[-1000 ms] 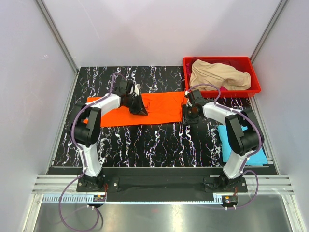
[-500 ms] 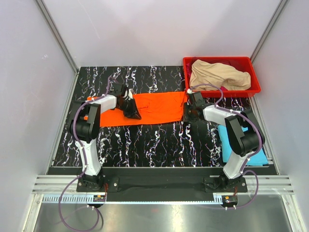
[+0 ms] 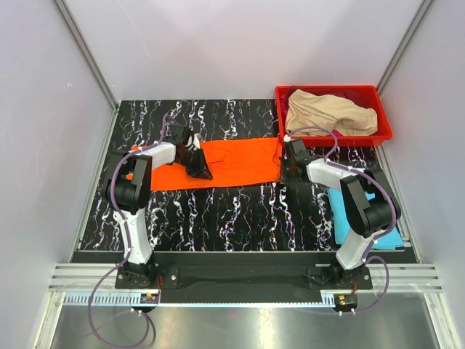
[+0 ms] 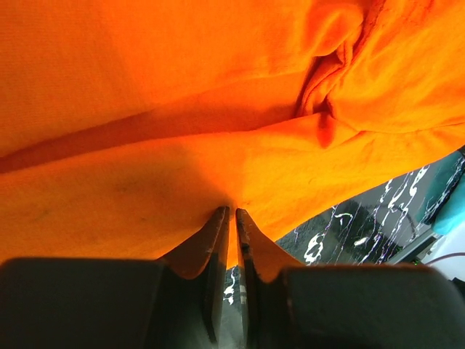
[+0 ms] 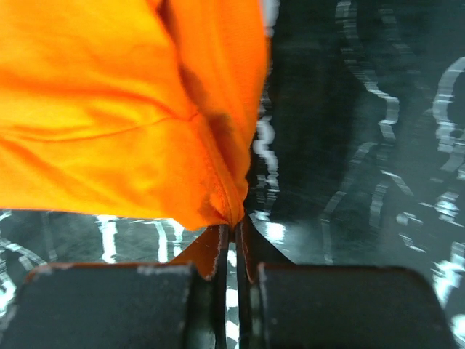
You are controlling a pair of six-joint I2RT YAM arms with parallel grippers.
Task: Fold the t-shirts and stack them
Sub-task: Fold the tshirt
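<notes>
Black marbled table (image 3: 240,211) under white walls, and the orange shirt (image 3: 240,161) is stretched flat across the middle of it, long axis running left to right.

The left gripper (image 3: 203,171) is down on the cloth left of the shirt's middle. Its wrist view shows the fingers all but closed, with flat orange cloth under the tips. More shirt trails off to the left beyond it.

The right gripper (image 3: 285,169) sits at the shirt's right-hand end, fingers clamped together on the very corner of the hem, bare table just beyond.

So the shirt lies between the two grippers, and the whole length of it runs leftward from the right gripper. That looks like the key to the next move: a fold from here most likely carries that right end along the long axis toward the left arm.

Off to the side, the beige shirt (image 3: 327,113) is heaped in the red bin (image 3: 383,131), and the light blue shirt (image 3: 340,218) lies near the right arm's base.
</notes>
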